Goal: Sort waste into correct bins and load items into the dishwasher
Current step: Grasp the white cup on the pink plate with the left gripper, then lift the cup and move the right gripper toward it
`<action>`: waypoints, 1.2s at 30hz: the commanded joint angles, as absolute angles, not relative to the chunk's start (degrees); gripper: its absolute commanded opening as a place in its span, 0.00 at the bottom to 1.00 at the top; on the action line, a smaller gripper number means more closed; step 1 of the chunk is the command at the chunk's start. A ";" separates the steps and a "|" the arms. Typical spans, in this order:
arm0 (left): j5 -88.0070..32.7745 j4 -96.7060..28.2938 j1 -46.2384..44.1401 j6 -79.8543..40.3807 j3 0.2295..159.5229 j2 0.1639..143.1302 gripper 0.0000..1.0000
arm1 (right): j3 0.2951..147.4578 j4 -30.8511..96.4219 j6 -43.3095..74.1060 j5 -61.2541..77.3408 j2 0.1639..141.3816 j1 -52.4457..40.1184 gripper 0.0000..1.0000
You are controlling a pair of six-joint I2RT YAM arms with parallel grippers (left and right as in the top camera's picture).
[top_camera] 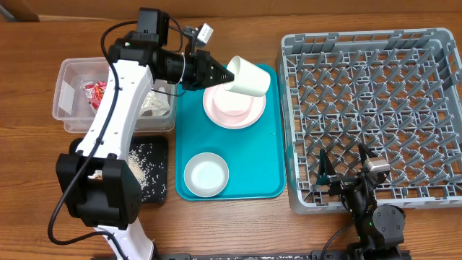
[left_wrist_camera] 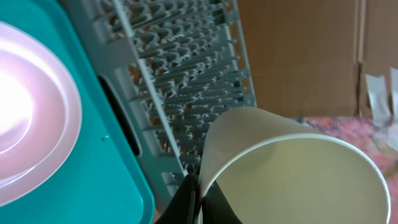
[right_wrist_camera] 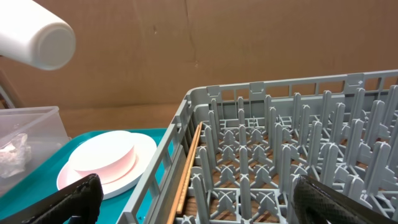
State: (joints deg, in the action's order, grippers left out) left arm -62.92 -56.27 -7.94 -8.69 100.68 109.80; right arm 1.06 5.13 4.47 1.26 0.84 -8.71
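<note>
My left gripper (top_camera: 222,74) is shut on the rim of the white cup (top_camera: 250,77), holding it tilted in the air above the pink plate (top_camera: 233,110). In the left wrist view the fingers pinch the cup (left_wrist_camera: 292,168) wall, one inside and one outside. A shallow pink bowl sits upside down on the plate (right_wrist_camera: 106,163). A small whitish bowl (top_camera: 206,175) lies nearer on the teal tray (top_camera: 263,155). The grey dishwasher rack (top_camera: 375,108) stands to the right. My right gripper (top_camera: 345,167) hangs open at its near left corner, holding nothing.
The clear tub (top_camera: 72,79) at the left holds a red wrapper (top_camera: 94,90) and a crumpled napkin (top_camera: 155,102). The black tray (top_camera: 160,148) in front of it holds rice scraps (top_camera: 141,162). Two thin wooden sticks lie inside the rack's left wall.
</note>
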 commanded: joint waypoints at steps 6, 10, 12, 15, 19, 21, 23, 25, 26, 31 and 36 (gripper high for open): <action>-69.06 -53.78 -7.62 -1.26 101.73 109.01 0.04 | 0.45 4.69 4.56 1.04 0.16 -8.95 1.00; -69.08 -50.43 -7.62 -1.26 101.73 109.01 0.04 | 0.45 1.63 4.56 -1.83 0.16 -8.95 1.00; -69.30 -50.48 -7.62 -1.21 101.73 109.01 0.04 | 0.45 1.65 4.56 -1.85 0.16 -8.95 1.00; -73.49 -50.89 -7.62 1.58 101.73 109.01 0.04 | 0.45 4.10 4.58 -1.80 0.16 -8.95 1.00; -83.55 -51.16 -7.62 5.37 101.73 109.01 0.04 | 0.45 4.64 5.50 2.72 0.21 -8.97 1.00; -85.45 -51.11 -7.62 6.28 101.73 109.01 0.04 | 0.49 2.57 9.23 5.98 0.21 -8.95 1.00; -86.26 -51.11 -7.62 6.26 101.73 109.01 0.04 | 1.67 2.42 15.62 6.52 0.23 -8.95 1.00; -87.13 -51.07 -7.62 6.28 101.73 109.01 0.04 | 3.46 3.36 19.18 6.52 0.30 -8.93 1.00; -87.44 -51.05 -7.64 6.26 101.73 109.01 0.04 | 4.67 3.86 20.27 6.55 0.43 -8.93 1.00; -87.55 -50.92 -7.64 7.33 101.73 109.08 0.04 | 17.50 10.96 22.81 7.49 5.74 -8.95 1.00; -87.55 -50.46 -7.57 7.33 101.73 109.08 0.04 | 32.99 19.16 22.81 14.24 19.11 -8.95 1.00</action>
State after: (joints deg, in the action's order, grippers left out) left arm -85.12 -50.78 -7.77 5.13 100.68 109.80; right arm 25.21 16.34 21.32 9.39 12.34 -8.71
